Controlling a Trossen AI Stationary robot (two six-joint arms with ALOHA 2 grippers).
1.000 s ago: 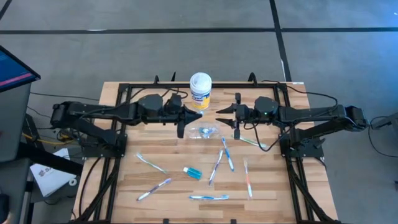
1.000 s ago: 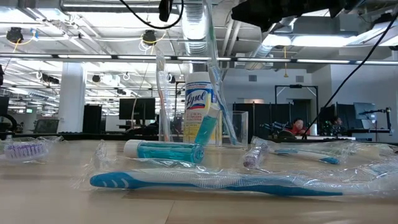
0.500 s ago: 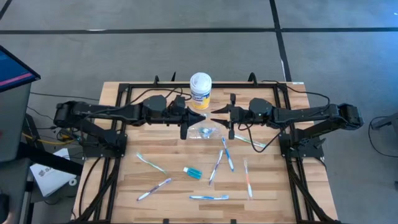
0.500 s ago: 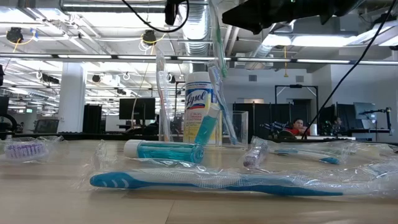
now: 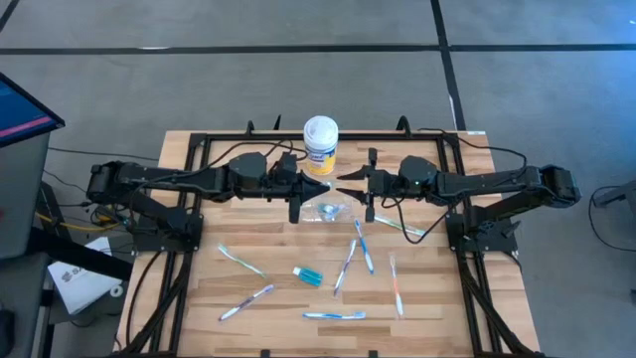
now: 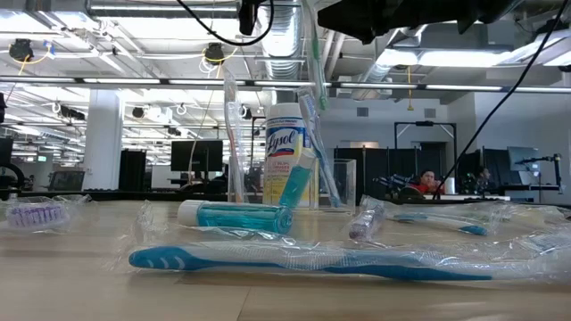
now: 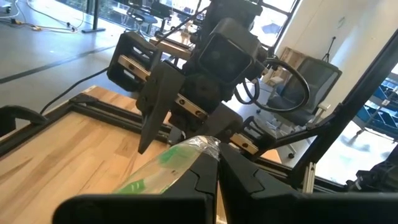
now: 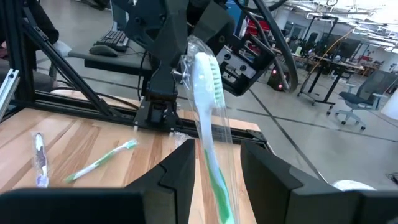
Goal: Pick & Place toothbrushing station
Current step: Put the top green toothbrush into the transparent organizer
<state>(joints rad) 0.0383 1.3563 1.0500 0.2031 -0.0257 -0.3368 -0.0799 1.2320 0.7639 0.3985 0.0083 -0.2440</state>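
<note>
While both arms meet above the see-through cup (image 5: 329, 210), a wrapped green toothbrush (image 8: 210, 118) is clamped upright by the left gripper (image 5: 320, 185), its handle offered between the parted fingers of the right gripper (image 5: 347, 179), equally near.

1 cup (image 5: 327, 210), 1 canister (image 5: 320, 145), 1 tube (image 5: 307, 274) seen; brushes unclear.

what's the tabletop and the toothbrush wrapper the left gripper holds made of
Tabletop: looks like light wood, matte, with visible plank seams and grain. Wrapper on the green toothbrush held by the left gripper: seems thin clear plastic film, glossy and crinkled.
</note>
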